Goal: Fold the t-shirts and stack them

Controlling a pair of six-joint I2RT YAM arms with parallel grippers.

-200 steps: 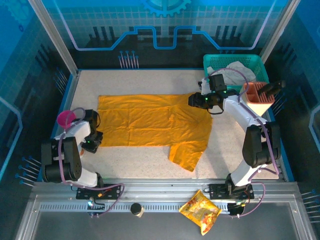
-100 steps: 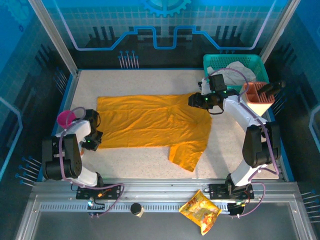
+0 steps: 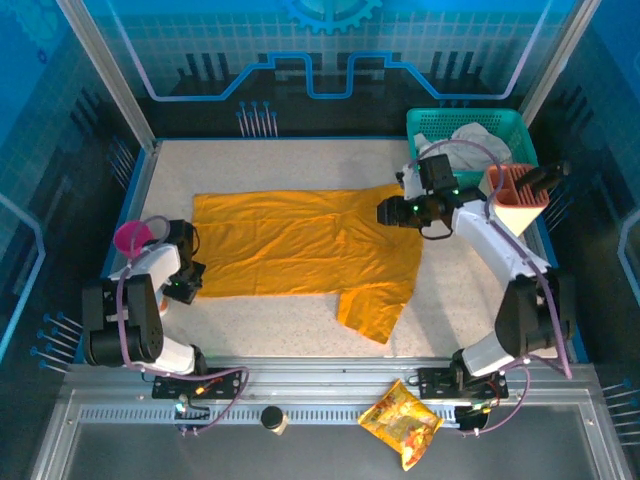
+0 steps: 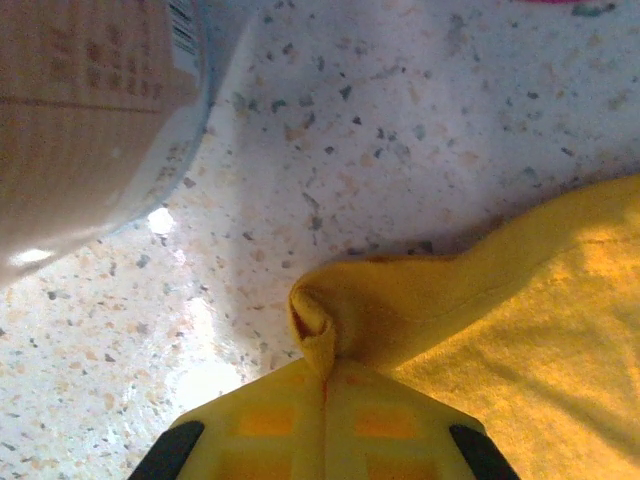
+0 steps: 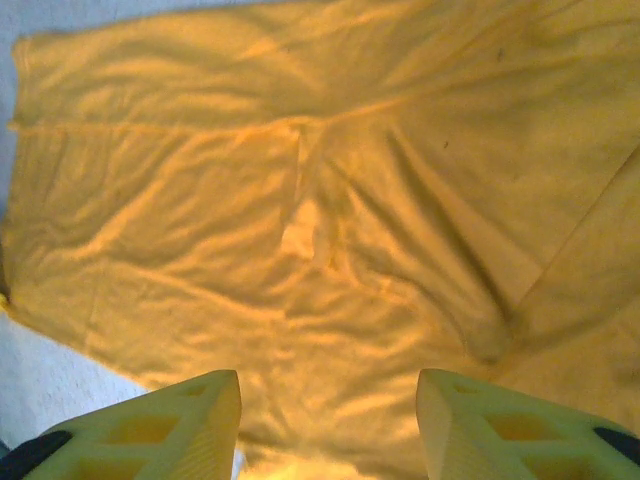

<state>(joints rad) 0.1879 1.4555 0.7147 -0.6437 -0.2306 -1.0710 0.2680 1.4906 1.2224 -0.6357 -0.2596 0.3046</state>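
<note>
One shirt [image 3: 300, 245] lying lengthwise left to right, near-left corner pinched in clenched left gripper [image 4: 322, 385], right gripper [image 5: 328, 400] spread open above opposite end.

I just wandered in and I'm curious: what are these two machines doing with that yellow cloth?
Two robot arms are folding an orange-yellow t-shirt that lies on the table. The left pincer is shut on a bunched corner of the t-shirt at its left end. The right pincer hovers open over the other end, gripping nothing. The far side is already folded in.
</note>
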